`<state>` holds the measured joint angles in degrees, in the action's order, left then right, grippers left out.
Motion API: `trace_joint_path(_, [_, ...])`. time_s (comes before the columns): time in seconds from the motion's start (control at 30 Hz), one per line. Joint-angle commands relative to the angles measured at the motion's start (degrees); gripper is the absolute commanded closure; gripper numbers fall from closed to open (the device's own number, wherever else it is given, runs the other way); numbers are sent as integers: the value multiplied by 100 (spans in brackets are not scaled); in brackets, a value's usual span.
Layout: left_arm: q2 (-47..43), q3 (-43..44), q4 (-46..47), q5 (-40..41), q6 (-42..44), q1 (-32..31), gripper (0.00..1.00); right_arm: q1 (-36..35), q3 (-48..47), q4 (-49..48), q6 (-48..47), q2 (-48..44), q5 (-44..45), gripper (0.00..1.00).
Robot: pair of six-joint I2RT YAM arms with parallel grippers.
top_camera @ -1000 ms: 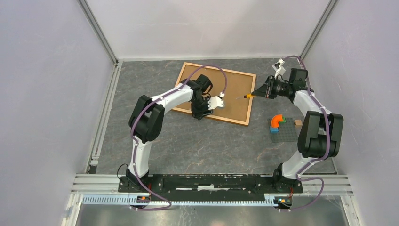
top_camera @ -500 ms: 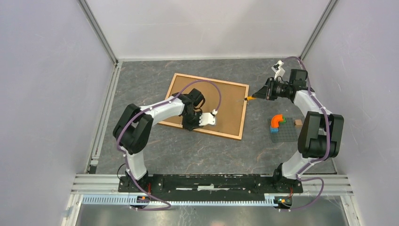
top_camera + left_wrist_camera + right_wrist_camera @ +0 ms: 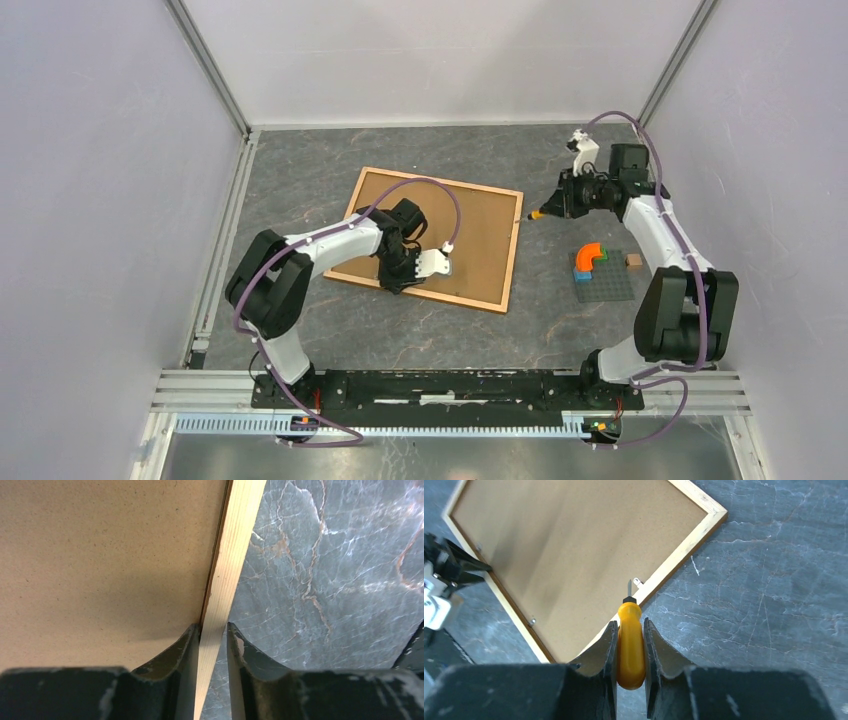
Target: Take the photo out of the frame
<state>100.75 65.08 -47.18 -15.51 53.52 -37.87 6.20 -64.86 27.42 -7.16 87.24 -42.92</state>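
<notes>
The frame lies back-up on the table, its brown fibreboard back showing. The photo is hidden beneath it. My left gripper is shut on the frame's near moulding, one finger on the back panel side and one on the table side. My right gripper is shut on a yellow-handled screwdriver, held just off the frame's right edge. Its tip points at a small metal tab on the moulding. The frame fills the upper left of the right wrist view.
A grey baseplate lies right of the frame, with an orange arch and a blue block on it and a tan block beside it. Grey walls enclose the table on three sides.
My left gripper has dragged the frame to the left and toward the near edge, turning it slightly. My right gripper, with the screwdriver, has shifted a little and its wrist has rolled.
</notes>
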Motion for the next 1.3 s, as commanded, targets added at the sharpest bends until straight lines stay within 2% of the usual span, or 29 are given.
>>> trace_joint_path(0.0, [-217,63,-86,-390,-901,-72,63,-487,-368,488,-894,-400,841,100])
trace_joint_path(0.23, [-504,152,257,-350,-1335,-80,38,-1583,-345,693,-1394,-566,2006,100])
trace_joint_path(0.37, [-462,220,350,-196,-1411,-115,27,-1942,-437,790,-1506,-491,2430,100])
trace_joint_path(0.47, [-418,159,470,-78,-1414,-177,10,-2150,-445,862,-1640,-430,2704,100])
trace_joint_path(0.7, [-316,110,771,130,-1531,-437,5,-2409,-544,938,-1842,-207,3148,100])
trace_joint_path(0.77, [-264,109,832,182,-1563,-496,0,-2434,-545,932,-1855,-151,3150,100])
trace_joint_path(1.27, [-112,132,1484,330,-1646,-923,0,-2448,-418,536,-1641,98,3187,100])
